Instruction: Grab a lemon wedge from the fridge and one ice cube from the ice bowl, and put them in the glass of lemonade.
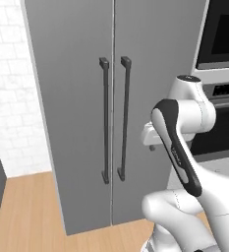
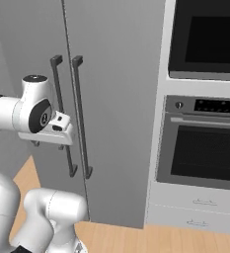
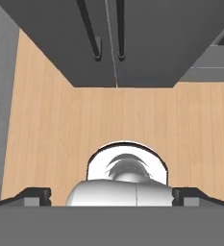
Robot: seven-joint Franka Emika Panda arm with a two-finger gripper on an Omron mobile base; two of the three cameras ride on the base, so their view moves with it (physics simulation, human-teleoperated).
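The fridge (image 1: 86, 113) stands closed in front of the robot, its two grey doors meeting at a thin vertical seam. Two black bar handles (image 1: 115, 120) hang side by side along this seam. The gripper (image 3: 111, 196) points down at the wooden floor (image 3: 84, 125), and its jaws are spread wide with nothing between them. Open floor lies between the robot and the lower edge of the fridge. The black wall oven (image 2: 205, 143) stands just to the right of the fridge.
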